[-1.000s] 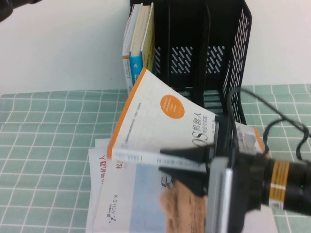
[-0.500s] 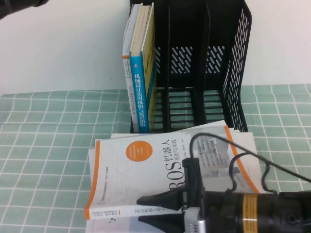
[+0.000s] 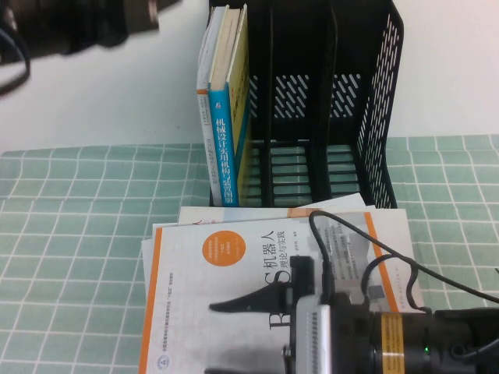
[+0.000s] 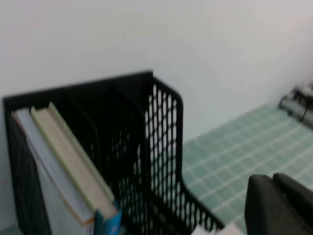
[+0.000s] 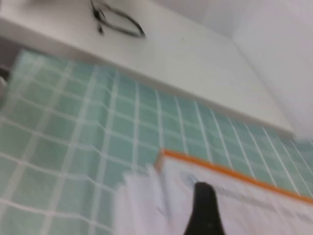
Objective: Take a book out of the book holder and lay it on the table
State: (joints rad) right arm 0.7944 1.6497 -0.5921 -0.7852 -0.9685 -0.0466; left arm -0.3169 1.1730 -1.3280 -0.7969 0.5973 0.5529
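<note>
The book, white with orange edge stripes and an orange circle, lies flat on a small pile of papers on the table, just in front of the black book holder. My right gripper hovers over the book's near part, open, its upper finger above the cover and holding nothing. In the right wrist view one dark finger stands over the book. My left gripper is raised near the holder, shut and empty; its arm shows at the top left.
Upright books, one blue-spined, fill the holder's left compartment; the other two compartments hold nothing. White sheets peek out from under the book. A black cable loops over the book's right side. The white wall rises behind the holder.
The book went from tilted in my right gripper to flat on the pile. The right gripper opened and let it go. The left arm came further into view at the top left.
</note>
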